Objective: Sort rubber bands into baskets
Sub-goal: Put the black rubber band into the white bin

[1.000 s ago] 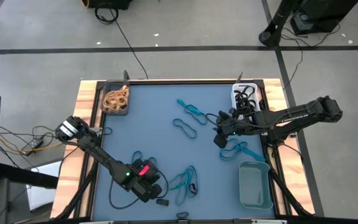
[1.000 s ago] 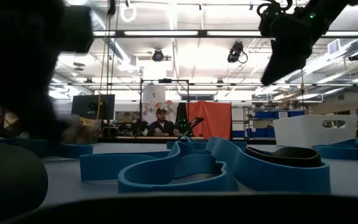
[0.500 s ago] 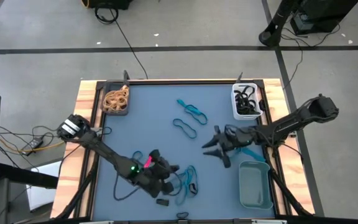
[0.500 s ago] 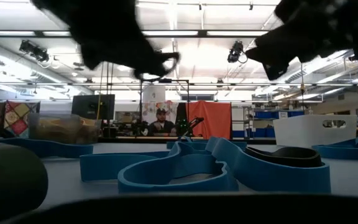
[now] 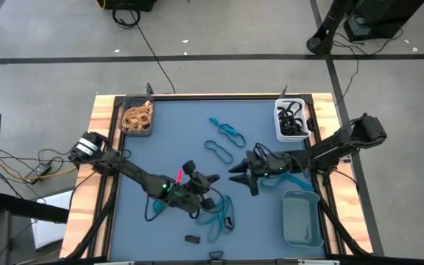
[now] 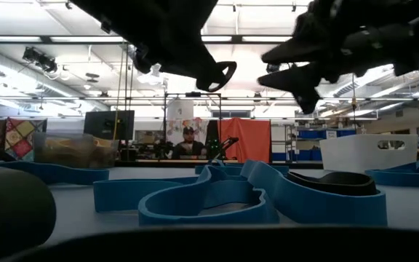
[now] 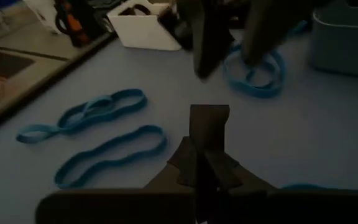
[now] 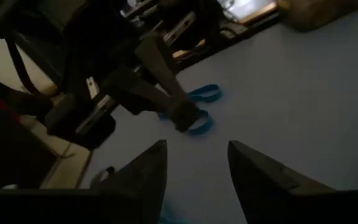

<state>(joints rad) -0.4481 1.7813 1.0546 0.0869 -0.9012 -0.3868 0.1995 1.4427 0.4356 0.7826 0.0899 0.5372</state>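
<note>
My left gripper (image 5: 209, 179) hangs over the table's middle, shut on a black rubber band (image 6: 222, 75). My right gripper (image 5: 240, 179) faces it from the right, open, with nothing between its fingers (image 8: 146, 163). Blue rubber bands (image 5: 219, 213) lie flat on the table at the far middle (image 5: 227, 131), below the left gripper and under the right arm (image 5: 291, 177). A dark basket (image 5: 137, 118) holds tan bands, a white basket (image 5: 291, 119) holds black bands, and a grey-teal basket (image 5: 302, 218) stands at the near right. My left gripper pinches one end of the black band's loop (image 7: 209, 134) between its two shut fingers. The fingers come nearly level from the table's left. The rest of the loop (image 8: 186, 116) sticks out past the fingertips, lifted clear of the table.
A small black piece (image 5: 191, 239) lies near the table's front edge. A black cable (image 5: 149, 210) hangs in a loop from the left arm. Wooden rails (image 5: 101, 147) frame the blue mat. In the low view a person sits far behind the table (image 6: 188, 143).
My left gripper has risen from the near edge and swung toward the table's middle, rolling and tipping up to nearly level, with the black band lifted clear. My right gripper has moved from beside the white basket toward the left gripper, tipping from pointing down to nearly level.
</note>
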